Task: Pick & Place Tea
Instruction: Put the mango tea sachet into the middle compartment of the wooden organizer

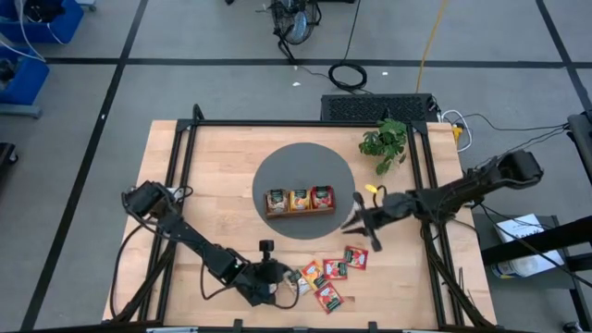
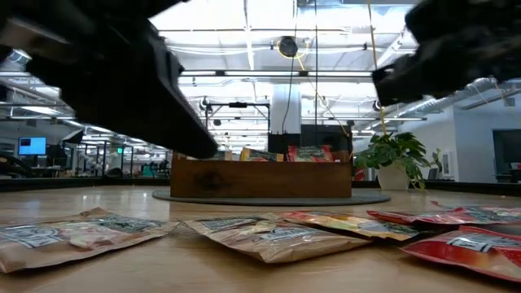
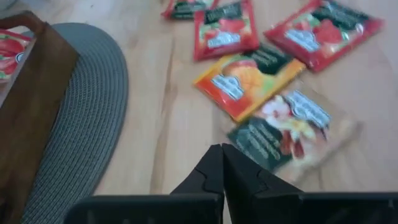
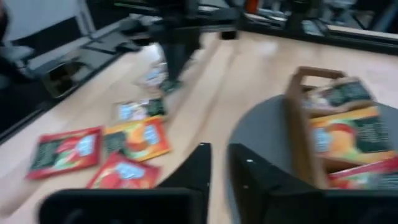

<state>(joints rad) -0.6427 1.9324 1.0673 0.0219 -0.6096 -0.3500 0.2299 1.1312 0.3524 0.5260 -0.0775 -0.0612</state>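
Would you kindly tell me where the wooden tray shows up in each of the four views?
High view: wooden tray at centre, on the round grey mat.
Low view: mid-picture, behind the loose sachets.
Left wrist view: far left edge.
Right wrist view: right side.
Shared landmark: the mat.

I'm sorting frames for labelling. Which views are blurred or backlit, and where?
Left wrist view: the green-and-white tea sachet is smeared. Right wrist view: the brown wooden tray and the sachets around it are soft. Low view: bright ceiling lights leave both arms as dark silhouettes. High view: evenly lit, sharp.
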